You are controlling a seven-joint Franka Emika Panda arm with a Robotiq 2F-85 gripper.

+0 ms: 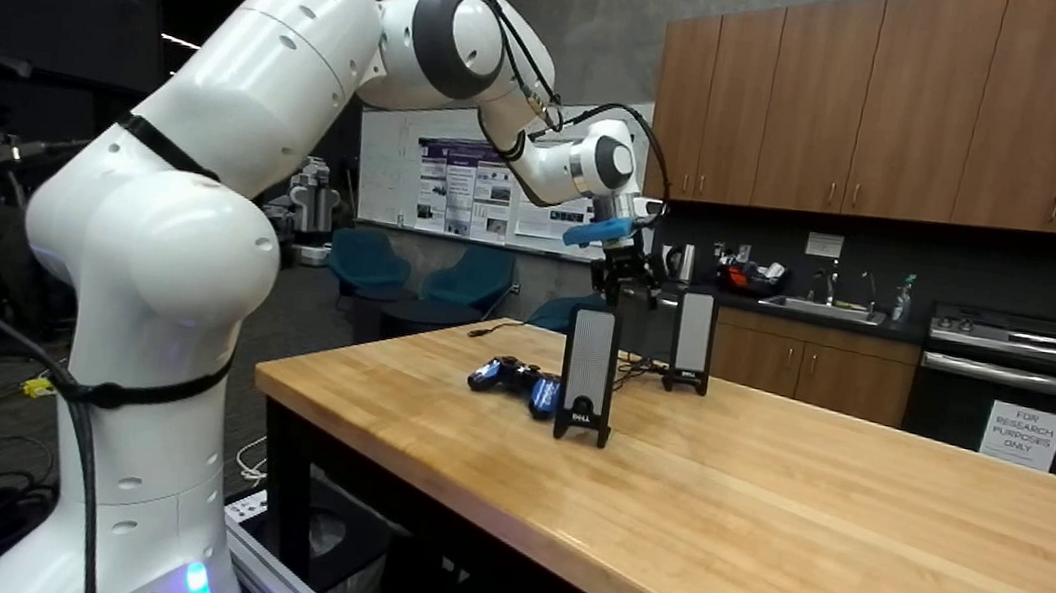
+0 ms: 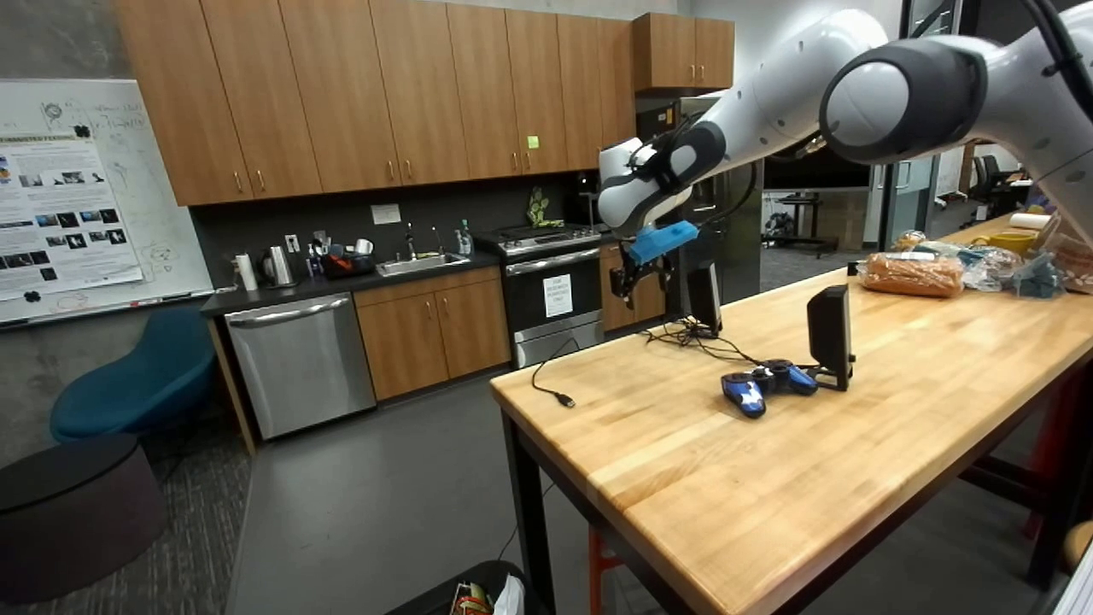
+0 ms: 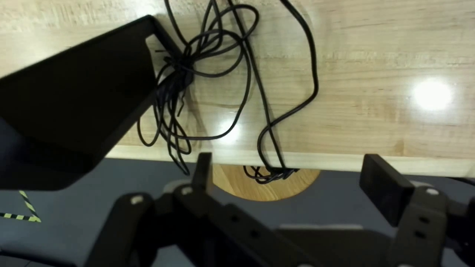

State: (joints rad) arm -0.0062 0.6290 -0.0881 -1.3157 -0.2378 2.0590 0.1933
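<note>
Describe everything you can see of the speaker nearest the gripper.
The speaker is tall and narrow: a grey front grille in a black, plastic-looking case on a small foot. It stands upright on the wooden table, near an edge, with tangled black cable at its foot. The open gripper beside it does not hold it.

Wooden table [image 2: 666,478] | two upright speakers [image 1: 588,369] | blue gamepad [image 2: 771,376] | tangled cables [image 3: 182,65] | plastic-wrapped packages [image 2: 910,275]

smooth glossy wood tabletop [image 1: 764,507], matt plastic speakers [image 1: 591,360], smooth cables [image 3: 182,66], matt fingers [image 3: 387,189], glossy plastic controller [image 1: 518,377], smooth metal dishwasher [image 2: 303,367]
</note>
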